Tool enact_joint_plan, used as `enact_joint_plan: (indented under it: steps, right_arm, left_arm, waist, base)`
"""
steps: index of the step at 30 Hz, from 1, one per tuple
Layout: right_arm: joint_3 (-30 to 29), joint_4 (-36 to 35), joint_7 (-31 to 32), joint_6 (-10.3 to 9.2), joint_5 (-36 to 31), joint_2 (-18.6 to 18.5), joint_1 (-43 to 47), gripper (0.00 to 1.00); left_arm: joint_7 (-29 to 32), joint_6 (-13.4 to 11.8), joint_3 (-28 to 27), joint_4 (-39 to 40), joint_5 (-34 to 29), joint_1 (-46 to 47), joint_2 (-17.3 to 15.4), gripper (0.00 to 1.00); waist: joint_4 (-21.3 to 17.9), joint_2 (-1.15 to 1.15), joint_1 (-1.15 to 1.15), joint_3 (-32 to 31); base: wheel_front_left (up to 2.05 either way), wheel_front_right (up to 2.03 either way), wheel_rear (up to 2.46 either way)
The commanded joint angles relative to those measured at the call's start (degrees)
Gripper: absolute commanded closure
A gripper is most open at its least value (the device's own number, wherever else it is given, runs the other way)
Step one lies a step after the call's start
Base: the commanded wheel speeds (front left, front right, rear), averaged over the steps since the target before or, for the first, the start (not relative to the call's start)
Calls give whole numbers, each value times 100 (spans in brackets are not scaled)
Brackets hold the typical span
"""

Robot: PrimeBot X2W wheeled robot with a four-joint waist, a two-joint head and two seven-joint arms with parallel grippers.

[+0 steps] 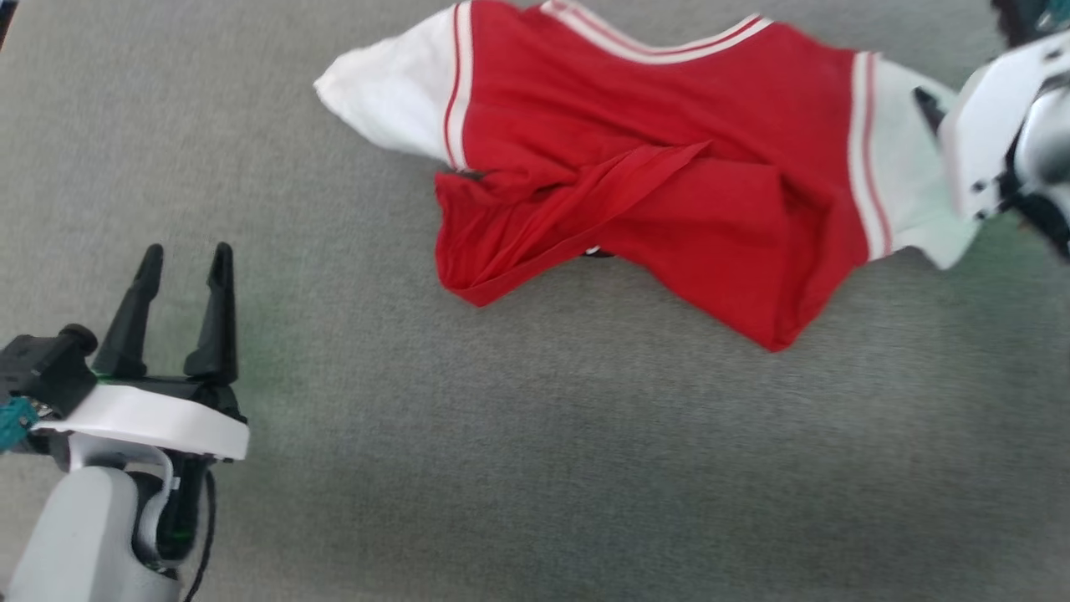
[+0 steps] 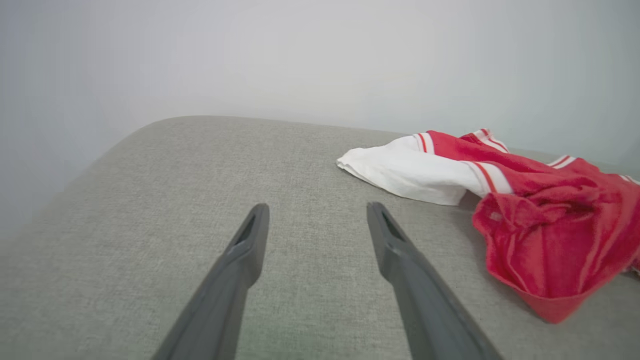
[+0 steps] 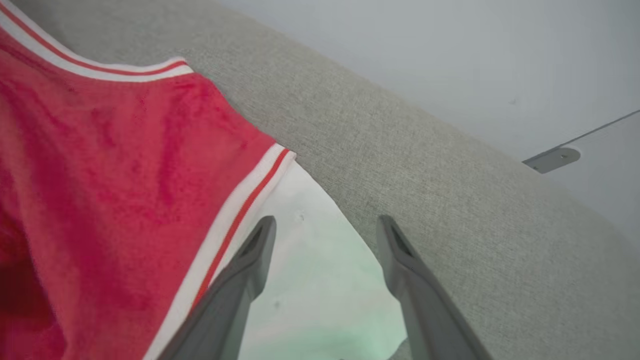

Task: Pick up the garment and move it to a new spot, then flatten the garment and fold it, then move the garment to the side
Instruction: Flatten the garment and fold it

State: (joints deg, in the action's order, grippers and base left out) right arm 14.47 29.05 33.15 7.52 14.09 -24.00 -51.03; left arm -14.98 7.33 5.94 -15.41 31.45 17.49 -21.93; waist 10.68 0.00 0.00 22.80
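My left gripper (image 1: 188,251) is released, its two dark fingers spread wide with nothing between them, low at my left and well apart from the shirt. My right gripper (image 3: 326,220) is likewise spread and grasps nothing; its fingers straddle the white sleeve at my right, though I cannot tell whether they touch the cloth.

Everything lies on a broad grey woven fabric surface (image 1: 501,468) with a rounded far edge, and a pale wall (image 2: 300,50) stands behind it. The garment (image 1: 669,167), a red jersey T-shirt, lies toward the far side of that surface, right of centre in the head view. It is rumpled, not flat: its lower body is bunched and folded over itself, with a hem edge turned up.

Its left sleeve (image 1: 384,92) is white and points out to my left; the right sleeve (image 1: 907,176) sits under my right gripper. Red-and-white striped collar trim (image 1: 652,46) runs along the far edge.
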Motion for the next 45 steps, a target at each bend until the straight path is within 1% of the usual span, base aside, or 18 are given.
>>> enact_joint_plan:
  steps: [1, 5, 9, 13, 17, 18, 19, 20, 21, 24, 26, 29, 32, 34, 35, 39, 43, 45]
  right_arm:
    - [98, 17, 370, -6, 164, -154, -230, 0]
    - [133, -1, 1087, -6, 419, -408, -588, 0]
    - [70, 54, 1734, -5, 542, -503, -654, 0]
    - [-18, -28, 1948, -5, 468, -489, -555, 0]
    - [-138, -79, 2161, -5, 373, -364, -421, 0]
    - [-134, -101, 2241, -4, 339, -347, -390, 49]
    - [-102, -160, 2320, -4, 320, -333, -357, 71]
    - [-104, -214, 2375, -4, 307, -327, -343, 100]
    - [-104, -214, 2375, -4, 307, -327, -343, 100]
    - [-105, -385, 2534, -6, 255, -271, -333, 100]
    - [-64, -491, 2622, -6, 259, -206, -371, 100]
    - [13, -655, 2702, -6, 234, -92, -467, 100]
    - [155, -815, 2730, -4, 222, 21, -598, 100]
    - [273, -911, 2772, -4, 218, 90, -685, 100]
    - [320, -941, 2778, -4, 213, 125, -728, 100]
    - [528, -1047, 2836, -3, 217, 236, -869, 100]
    - [702, -1074, 2898, -3, 226, 317, -990, 100]
    - [810, -1093, 2902, -3, 232, 352, -1030, 100]
  left_arm:
    - [-28, 19, 30, 182, 30, -46, 47, 0]
    - [-28, 9, 73, 494, 224, -114, -8, 0]
    - [-28, 11, 99, 716, 295, -132, -104, 0]
    - [-28, 11, 130, 903, 356, -93, -167, 0]
    - [-28, 12, 275, 1059, 305, 61, -411, 0]
    - [-28, 12, 351, 1099, 275, 151, -513, 0]
    - [-28, 12, 438, 1151, 244, 253, -632, 0]
    - [-28, 13, 523, 1203, 223, 380, -766, 0]
    - [-28, 13, 523, 1203, 223, 380, -766, 0]
    - [-28, 12, 938, 1352, 143, 885, -1296, 0]
    - [-28, 12, 1300, 1377, 222, 1368, -1645, 0]
    - [-23, 9, 2135, 1274, 583, 2200, -2254, 0]
    - [16, 8, 3323, 980, 1160, 3120, -2742, 0]
    - [154, 8, 3975, 771, 1769, 3856, -2932, 0]
    - [351, 8, 4318, 647, 2089, 4156, -3005, 0]
    - [1020, 8, 5460, 240, 2989, 5321, -3118, 0]
    - [1769, 8, 6237, -183, 3868, 6175, -3164, 0]
    - [2096, 8, 6435, -398, 4143, 6495, -3206, 0]
  waist:
    - [277, 0, 0, 347]
    - [403, 0, 0, 588]
    - [459, 0, 0, 719]
    - [451, 0, 0, 830]
    - [387, 0, 0, 927]
    - [372, 0, 0, 945]
    - [354, 0, 0, 966]
    - [334, 0, 0, 987]
    - [334, 0, 0, 987]
    - [261, 0, 0, 1057]
    - [203, 0, 0, 1120]
    - [112, 0, 0, 1255]
    - [-5, 0, 0, 1418]
    - [-83, 0, 0, 1527]
    - [-119, 0, 0, 1574]
    - [-278, 0, 0, 1745]
    - [-441, 0, 0, 1885]
    - [-526, 0, 0, 1936]
  base:
    - [0, 0, 0]
    - [0, 0, 0]
    - [0, 0, 0]
    - [0, 0, 0]
    - [0, 0, 0]
    - [0, 0, 0]
    - [0, 0, 0]
    - [0, 0, 0]
    - [0, 0, 0]
    - [0, 0, 0]
    - [0, 0, 0]
    - [0, 0, 0]
    - [0, 0, 0]
    - [0, 0, 0]
    - [0, 0, 0]
    - [0, 0, 0]
    - [0, 0, 0]
    - [0, 0, 0]
